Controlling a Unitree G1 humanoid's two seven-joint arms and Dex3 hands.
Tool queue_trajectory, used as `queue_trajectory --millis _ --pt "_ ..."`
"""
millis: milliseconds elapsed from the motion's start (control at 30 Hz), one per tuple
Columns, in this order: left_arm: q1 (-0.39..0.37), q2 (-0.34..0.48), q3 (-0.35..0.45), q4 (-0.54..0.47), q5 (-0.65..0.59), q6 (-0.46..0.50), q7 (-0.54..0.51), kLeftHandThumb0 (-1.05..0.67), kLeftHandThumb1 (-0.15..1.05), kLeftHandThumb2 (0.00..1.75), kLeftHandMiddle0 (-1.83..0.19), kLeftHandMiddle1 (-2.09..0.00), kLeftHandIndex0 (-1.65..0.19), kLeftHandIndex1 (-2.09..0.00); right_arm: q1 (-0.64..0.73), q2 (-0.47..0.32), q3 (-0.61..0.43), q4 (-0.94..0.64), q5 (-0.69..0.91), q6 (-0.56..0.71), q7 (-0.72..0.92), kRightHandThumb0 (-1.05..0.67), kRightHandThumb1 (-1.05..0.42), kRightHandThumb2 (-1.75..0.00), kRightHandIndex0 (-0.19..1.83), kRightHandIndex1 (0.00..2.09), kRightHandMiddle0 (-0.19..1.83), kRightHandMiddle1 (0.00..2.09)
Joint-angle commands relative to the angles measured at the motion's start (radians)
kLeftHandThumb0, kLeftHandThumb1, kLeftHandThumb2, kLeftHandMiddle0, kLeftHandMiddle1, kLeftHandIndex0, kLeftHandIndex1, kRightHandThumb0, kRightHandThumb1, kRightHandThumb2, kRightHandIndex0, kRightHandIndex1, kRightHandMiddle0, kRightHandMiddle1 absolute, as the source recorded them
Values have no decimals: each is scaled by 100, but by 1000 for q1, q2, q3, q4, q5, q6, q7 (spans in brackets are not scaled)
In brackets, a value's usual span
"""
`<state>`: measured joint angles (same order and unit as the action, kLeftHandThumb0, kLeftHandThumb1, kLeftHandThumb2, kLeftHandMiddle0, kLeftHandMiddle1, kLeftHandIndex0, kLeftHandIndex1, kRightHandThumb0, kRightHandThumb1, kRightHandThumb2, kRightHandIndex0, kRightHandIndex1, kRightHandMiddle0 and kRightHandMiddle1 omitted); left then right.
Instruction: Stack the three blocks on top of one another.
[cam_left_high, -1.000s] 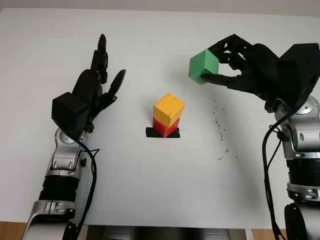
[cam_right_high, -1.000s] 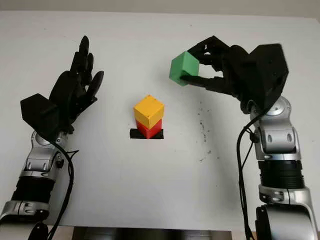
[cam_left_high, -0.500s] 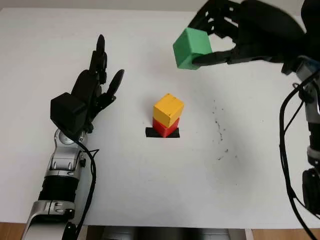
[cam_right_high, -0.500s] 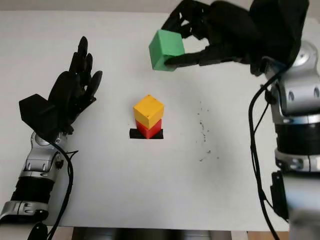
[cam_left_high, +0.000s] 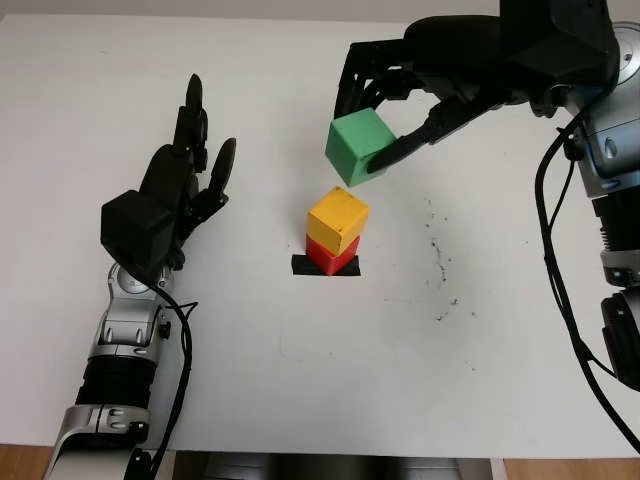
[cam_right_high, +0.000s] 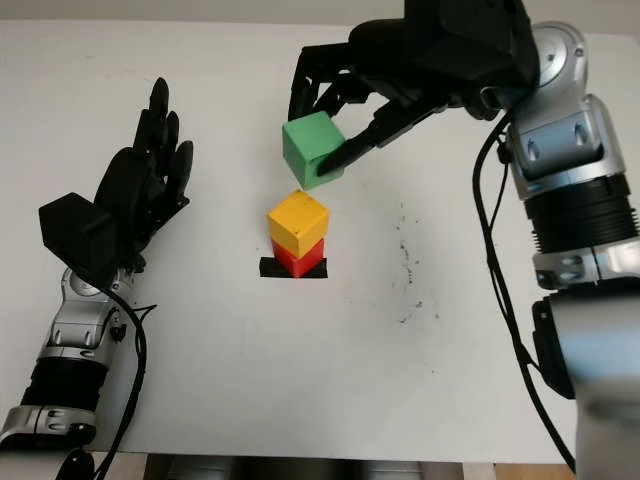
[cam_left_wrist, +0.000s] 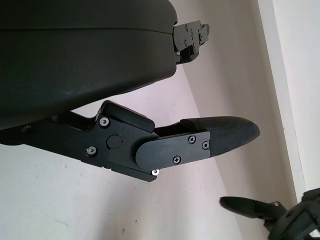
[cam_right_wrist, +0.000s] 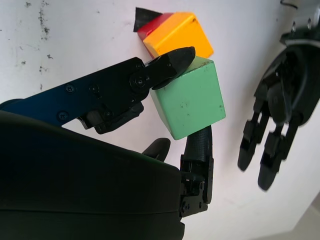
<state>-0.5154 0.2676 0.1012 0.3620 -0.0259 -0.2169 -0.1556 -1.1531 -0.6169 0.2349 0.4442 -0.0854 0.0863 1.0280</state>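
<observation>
the right robot hand grips the green block with its black fingers and holds it up in the air. the green block is above the other two blocks and a little toward the far side of the desk — it is not touching them. one finger presses on the side of the green block and the other fingers come down on it from behind.

the yellow block sits on top of the red block. the yellow one sits nearly square, so its corners about line up with the red one under it. the red block stands on a small black patch near the middle of the white desk.

the left robot hand is open and holds nothing. it is off to the left side of the desk, well apart from the blocks, with its fingers pointing away from the robot.

to the right of the little stack there are some small dark specks on the desk. the right arm reaches in from the right side, and black cables hang down along it.

in the right wrist view the green block is just beside the yellow block, and the left robot hand is farther off past them.
</observation>
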Motion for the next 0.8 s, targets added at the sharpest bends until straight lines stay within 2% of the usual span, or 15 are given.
queue_trajectory --millis 0,333,767 --pt "15 2 8 -13 -3 -2 1 -85 105 62 16 -6 19 -4 -31 15 7 13 -1 -35 18 -45 -96 -5 20 66 39 163" --pt "18 0 6 -28 -4 8 3 -86 105 60 16 -5 19 -5 -24 49 0 50 22 -59 87 -47 -97 -6 19 68 40 164" --pt "12 2 1 -19 -1 18 0 -87 105 59 18 -5 19 -4 -41 57 -31 50 115 66 194 -52 -100 -6 13 70 37 161"
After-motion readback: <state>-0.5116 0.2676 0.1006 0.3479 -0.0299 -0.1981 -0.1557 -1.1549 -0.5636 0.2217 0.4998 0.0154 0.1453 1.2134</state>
